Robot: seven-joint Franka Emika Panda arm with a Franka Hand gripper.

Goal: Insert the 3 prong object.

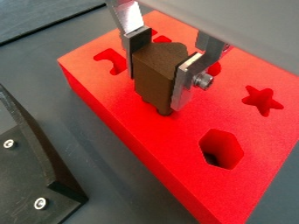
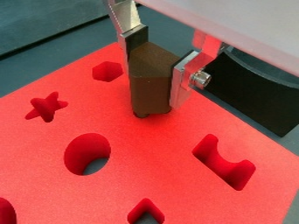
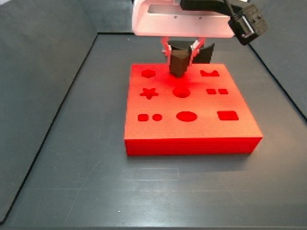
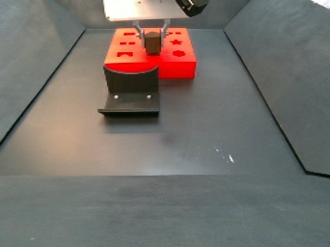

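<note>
Gripper (image 1: 165, 72) fingers clamp the 3 prong object (image 1: 156, 79), lower end touching or just above the red board (image 1: 176, 157) top, among the holes. Risk: prongs off their holes jam against the board face.

My gripper (image 1: 163, 66) hangs over the board: flat silver fingers (image 1: 187, 80) with dark pads, one bolt on a plate. I see a white body (image 3: 180, 18) carrying a black camera (image 3: 246, 22).

Gripper (image 1: 163, 74) fingers (image 1: 190, 80) clamp the 3 prong object (image 1: 155, 77).
</note>
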